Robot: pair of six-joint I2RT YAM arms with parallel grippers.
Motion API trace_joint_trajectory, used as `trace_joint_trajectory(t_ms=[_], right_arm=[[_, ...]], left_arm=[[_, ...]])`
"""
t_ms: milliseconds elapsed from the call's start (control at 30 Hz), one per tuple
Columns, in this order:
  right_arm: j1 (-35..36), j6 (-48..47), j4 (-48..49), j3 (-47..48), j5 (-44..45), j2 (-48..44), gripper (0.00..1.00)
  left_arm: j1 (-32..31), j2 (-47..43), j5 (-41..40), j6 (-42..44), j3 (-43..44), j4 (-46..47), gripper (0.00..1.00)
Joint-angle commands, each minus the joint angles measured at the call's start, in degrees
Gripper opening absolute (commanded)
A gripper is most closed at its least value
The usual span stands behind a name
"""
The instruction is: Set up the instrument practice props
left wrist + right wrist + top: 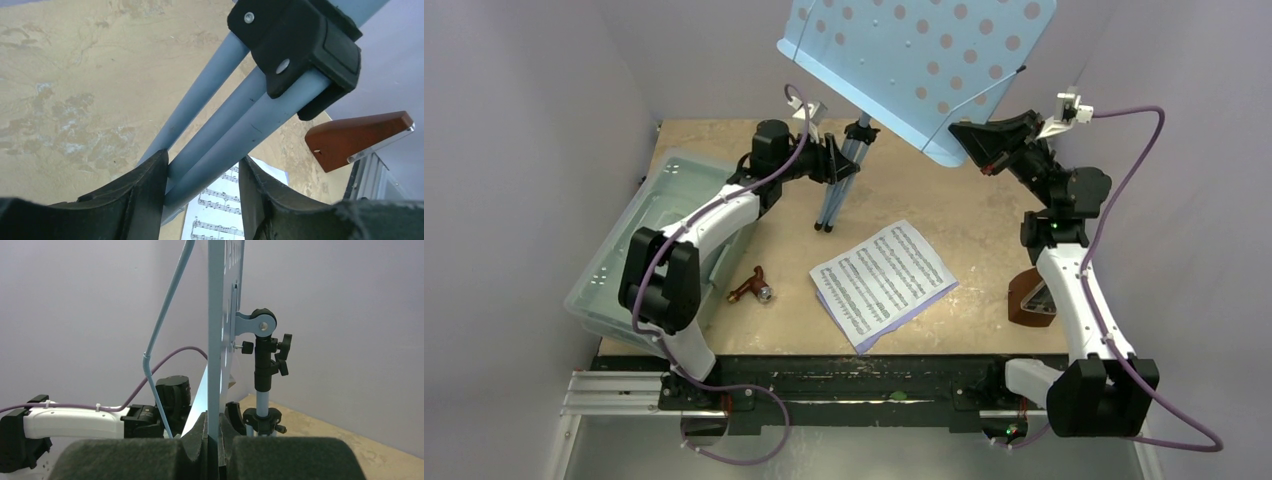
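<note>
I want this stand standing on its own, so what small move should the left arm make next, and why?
Probably tighten the left gripper on the tripod legs, ready to spread them. They lie bunched together between its fingers, so the music stand likely cannot stand alone, and only the right gripper, pinching the edge of the desk, steadies its top.

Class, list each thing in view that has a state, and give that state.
music stand, upright, legs folded together, desk tilted.
sheet-music pages, lying flat, fanned.
metronome, free, touched by neither gripper.
clear box, lid state unclear.
left gripper, closing on the stand's legs.
right gripper, shut on the desk's edge.
</note>
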Motion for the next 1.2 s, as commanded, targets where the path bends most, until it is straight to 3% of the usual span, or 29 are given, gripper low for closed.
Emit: trace_joint_trajectory(t_ms=[0,300,500,700,967,1000,1067,1167], right_arm=[[3.1,-2.3,7.4,5.5,0.0,-3.5,0.0],[6.1,-6.8,4.0,6.1,-0.6,-3.8,0.0],[6.6,-10.0,0.2,6.9,-1.1,-4.5,0.0],[7.1,-10.0,0.2,6.7,-1.8,-4.1,0.0],[8.8,-9.2,0.9,6.8,-1.2,-5.1,0.0],[8.9,-9.2,0.6,6.7,-0.9,-5.4,0.0],[9.1,-9.3,-0.5,7.2,-0.7,-5.8,0.0],[9.3,-10.7,-1.7,7.6,-1.1,-6.1,0.0]], left_arm=[[0.0,-5.1,-2.7,-1.0,-3.4,5.9,0.43],[0.0,-7.6,-4.7,0.0,-7.4,10.8,0.38],[0.0,-10.1,-3.8,1.3,-12.3,18.7,0.19],[0.0,-15.6,-9.4,2.6,-21.0,30.2,0.04],[0.1,-16.0,-12.0,2.0,-21.8,31.8,0.0],[0.1,-15.6,-11.5,1.9,-20.5,29.5,0.07],[0.1,-14.5,-10.1,1.0,-17.3,24.3,0.32],[1.1,-13.7,-5.8,-2.7,-13.3,20.4,0.52]])
